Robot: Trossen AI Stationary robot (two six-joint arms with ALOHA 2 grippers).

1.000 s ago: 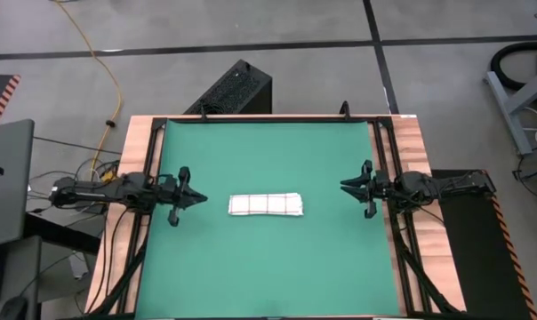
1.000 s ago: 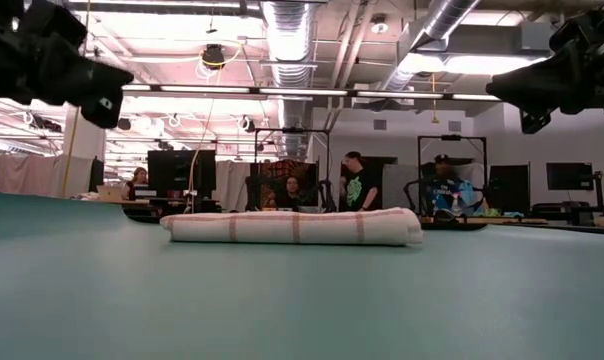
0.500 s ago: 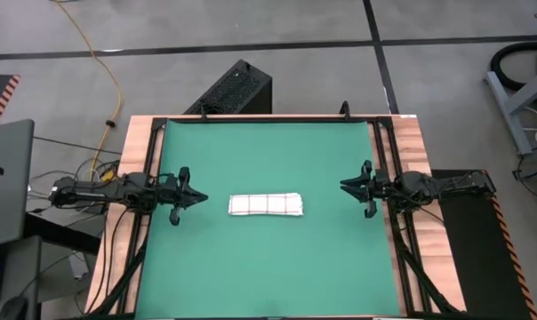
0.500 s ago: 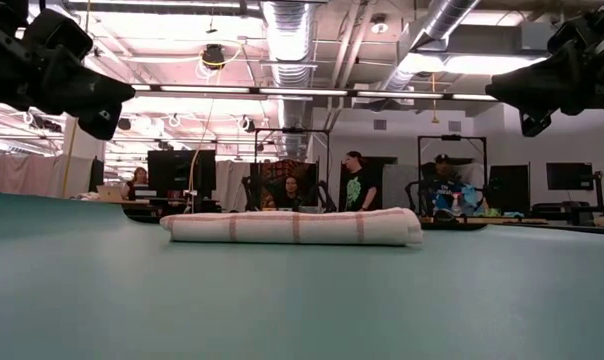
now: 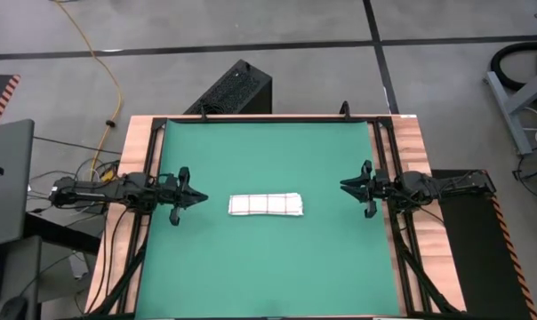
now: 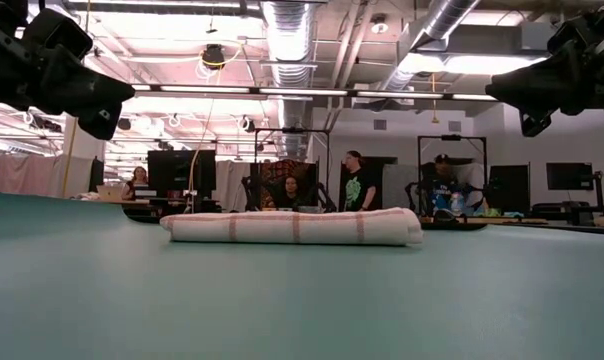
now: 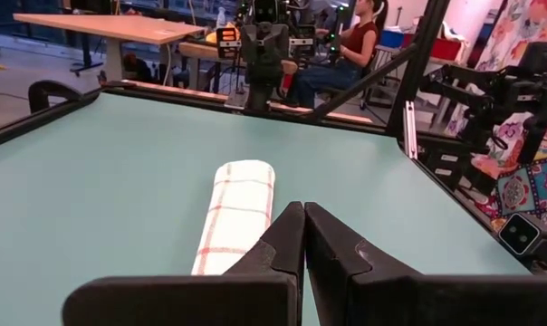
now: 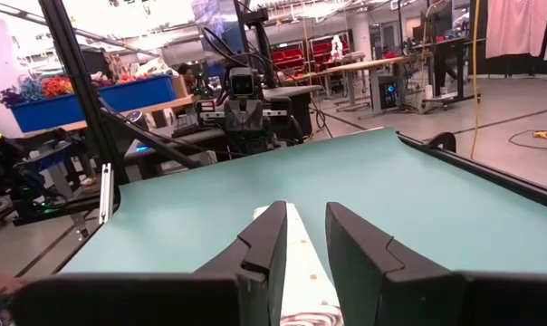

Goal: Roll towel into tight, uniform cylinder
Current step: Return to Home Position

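The towel [image 5: 266, 204], white with red-brown checks, lies rolled into a short cylinder on the middle of the green mat [image 5: 268, 151], its long side on the mat. It also shows in the low view [image 6: 292, 227], the left wrist view [image 7: 235, 214] and the right wrist view [image 8: 302, 249]. My left gripper [image 5: 200, 198] hovers shut above the mat's left side, apart from the roll's left end. My right gripper [image 5: 345, 186] hovers above the mat's right side with a small gap between its fingers, apart from the roll's right end.
Dark frame rails [image 5: 153, 178] and wooden table edges [image 5: 411, 142] run along both sides of the mat. Bare mat lies on the near and far sides of the roll. People sit and stand at desks in the room behind [image 6: 357, 185].
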